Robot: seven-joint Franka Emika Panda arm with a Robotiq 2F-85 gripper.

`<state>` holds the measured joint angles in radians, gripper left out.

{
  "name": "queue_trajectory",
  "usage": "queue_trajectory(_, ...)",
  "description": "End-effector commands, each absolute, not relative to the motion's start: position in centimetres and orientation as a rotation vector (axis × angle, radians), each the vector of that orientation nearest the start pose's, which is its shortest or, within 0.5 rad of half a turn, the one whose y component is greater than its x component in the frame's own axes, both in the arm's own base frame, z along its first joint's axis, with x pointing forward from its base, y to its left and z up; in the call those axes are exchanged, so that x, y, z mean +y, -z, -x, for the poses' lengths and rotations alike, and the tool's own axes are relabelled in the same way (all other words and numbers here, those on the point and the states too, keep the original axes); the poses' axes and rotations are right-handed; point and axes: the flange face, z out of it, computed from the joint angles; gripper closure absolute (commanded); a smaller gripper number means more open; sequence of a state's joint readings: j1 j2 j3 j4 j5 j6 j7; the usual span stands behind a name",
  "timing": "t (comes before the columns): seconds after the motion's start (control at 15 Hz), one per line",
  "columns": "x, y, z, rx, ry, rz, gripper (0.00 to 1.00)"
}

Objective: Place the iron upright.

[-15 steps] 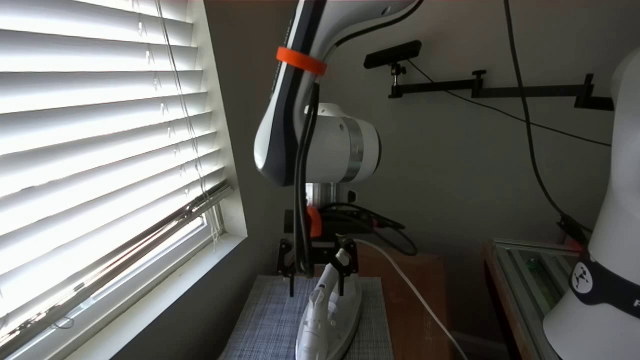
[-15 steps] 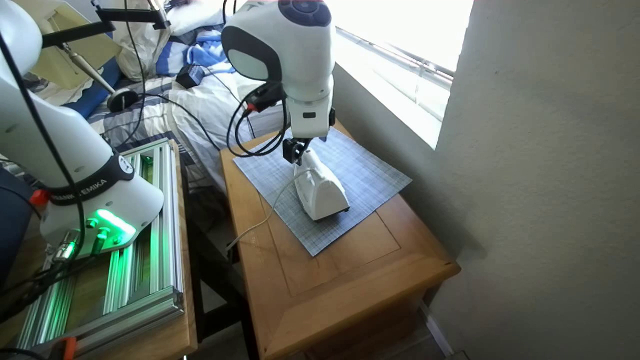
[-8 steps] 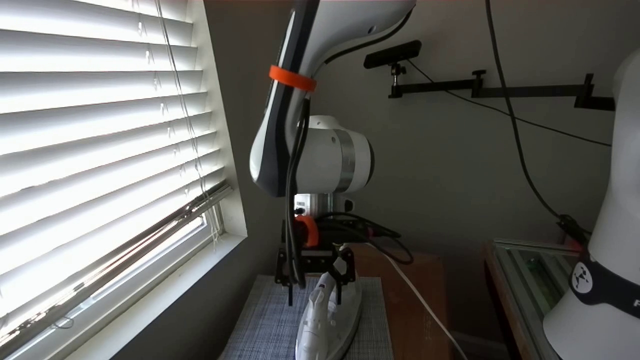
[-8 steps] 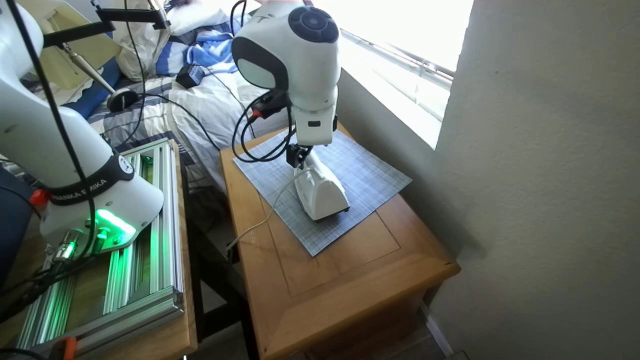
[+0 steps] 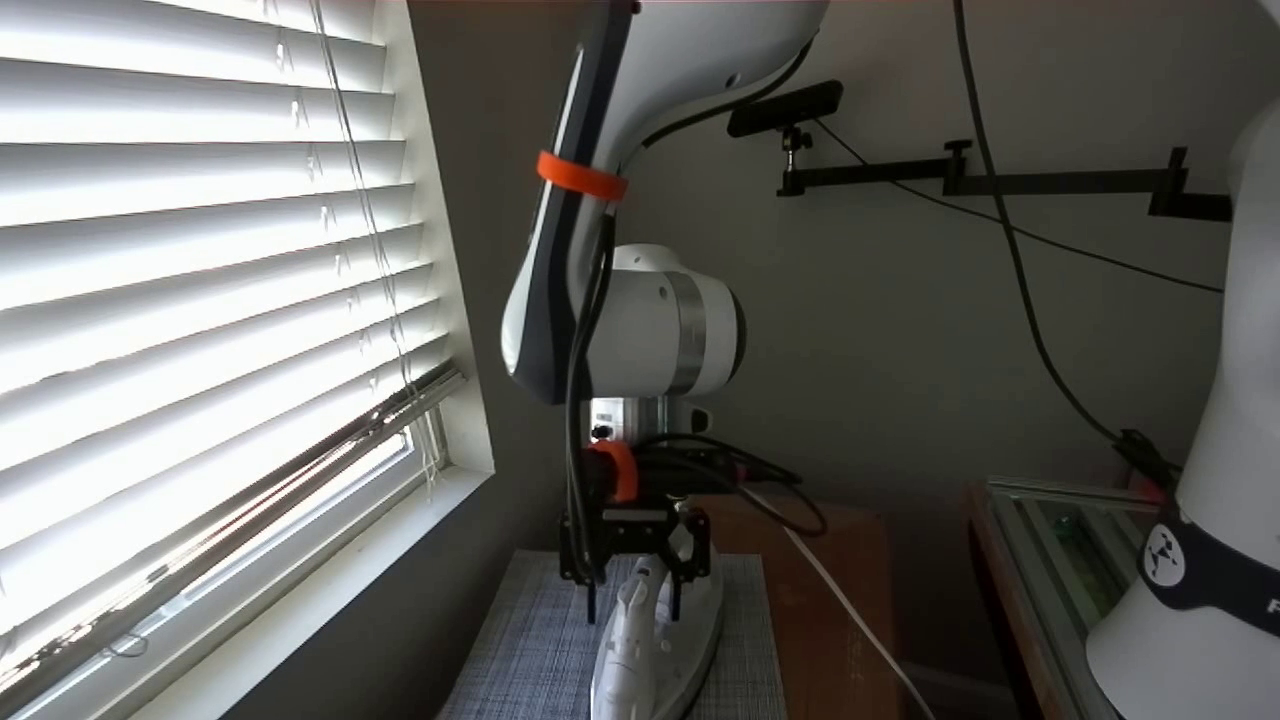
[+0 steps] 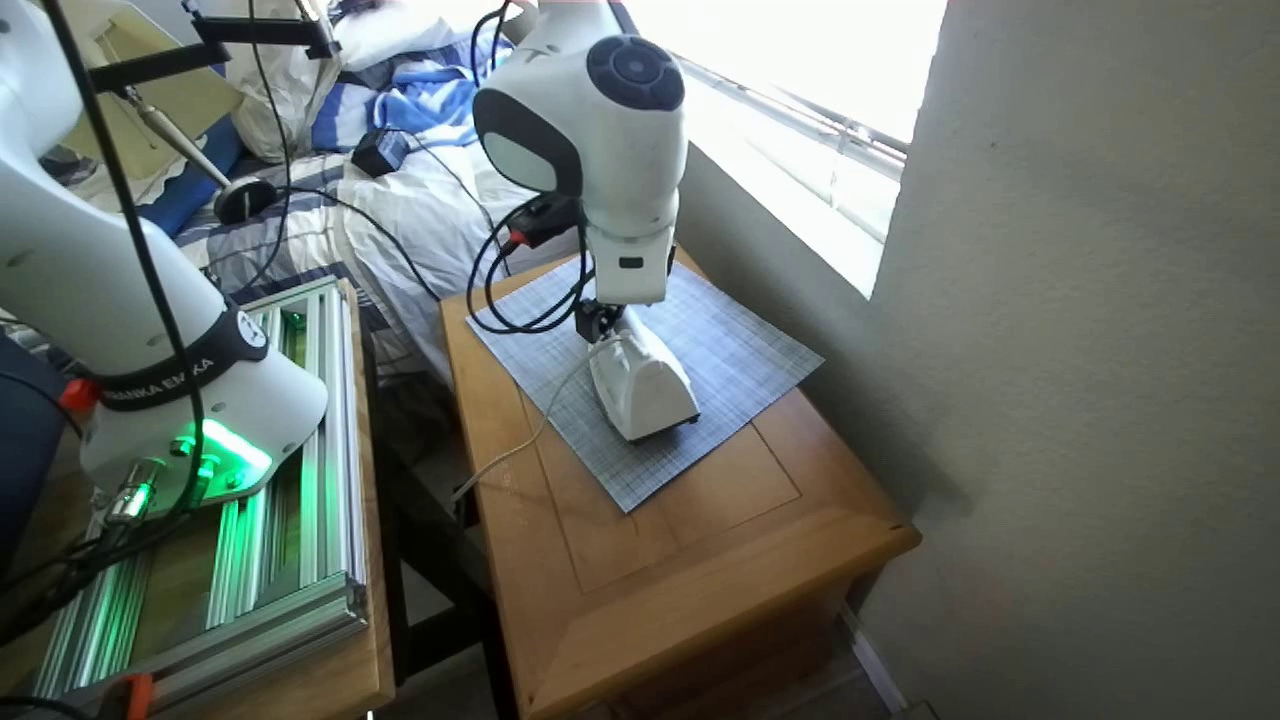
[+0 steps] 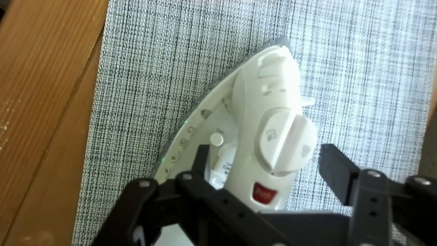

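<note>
The white iron (image 6: 645, 392) lies flat on its soleplate on the grey mat (image 6: 740, 345), with its white cord running off the table's side. In the wrist view the iron (image 7: 269, 82) shows its nose, dial and red button; its rear is hidden under my gripper. My gripper (image 7: 266, 150) is open, with one finger on each side of the handle and visible gaps on both sides. In an exterior view the gripper (image 5: 633, 603) is low over the iron's handle (image 5: 630, 650), fingers pointing down. In an exterior view the gripper (image 6: 598, 318) is partly hidden by the arm.
The wooden table (image 6: 680, 560) stands beside the robot's base stand (image 6: 340, 460). A wall and a window with blinds (image 5: 200, 300) are close on one side. A bed (image 6: 380, 220) is behind the table. Black cables (image 6: 520, 325) loop beside the wrist.
My arm and gripper have moved down over the iron's handle. The gap between the fingers looks slightly narrower than before. The iron has not moved.
</note>
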<state>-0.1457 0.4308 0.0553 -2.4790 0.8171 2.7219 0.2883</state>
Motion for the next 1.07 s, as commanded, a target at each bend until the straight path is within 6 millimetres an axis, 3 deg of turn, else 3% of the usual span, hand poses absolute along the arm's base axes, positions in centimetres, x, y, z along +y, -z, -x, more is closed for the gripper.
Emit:
queue_trajectory(0.0, -6.54, -10.21, -43.15, 1.562, -0.308, 2.37, 0.2)
queue_trajectory(0.27, -6.56, -10.22, -43.1, 1.561, -0.311, 2.368, 0.32)
queue_trajectory(0.67, -6.51, -10.32, -43.26, 1.56, -0.311, 2.364, 0.66)
queue_trajectory(1.0, -6.69, -10.36, -43.3, 1.561, -0.313, 2.356, 0.76)
